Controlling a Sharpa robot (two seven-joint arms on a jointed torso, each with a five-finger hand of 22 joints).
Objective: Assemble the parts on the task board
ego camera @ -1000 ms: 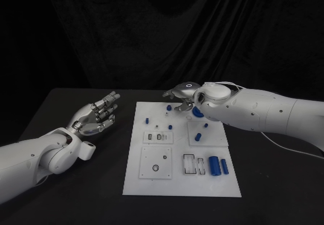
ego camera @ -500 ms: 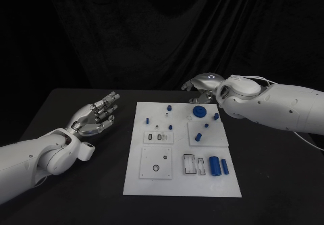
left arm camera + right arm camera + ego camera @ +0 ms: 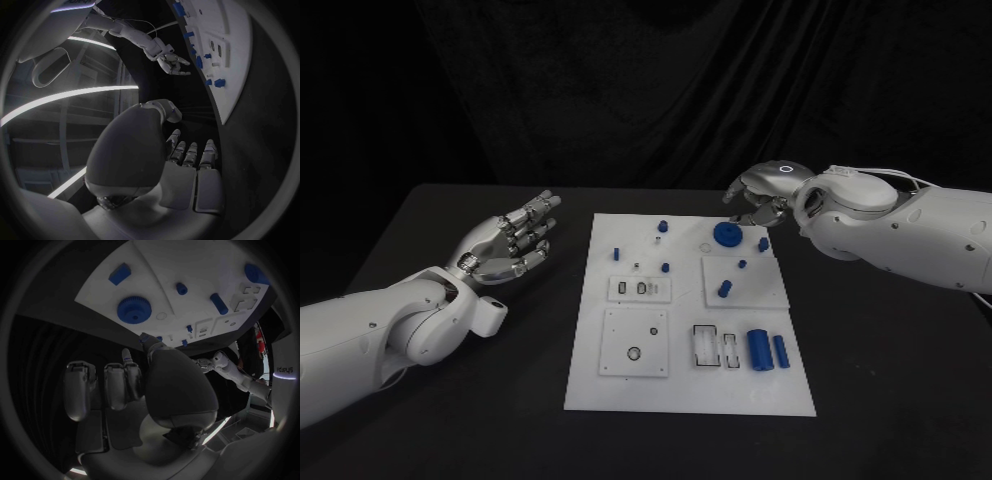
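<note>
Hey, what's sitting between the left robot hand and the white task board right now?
Nothing. In the head view, only bare black table separates the left robot hand from the task board's near edge; the blue parts all sit on the board itself.

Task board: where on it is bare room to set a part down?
The task board is bare along its near edge, below the square plate and the two blue cylinders. Its far end is crowded: the blue gear and small blue pegs.

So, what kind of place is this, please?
Probably a robotics lab or test cell: a black table before a dark curtain, a white task board with small blue parts, and both hands, left hand and right hand, holding nothing.
</note>
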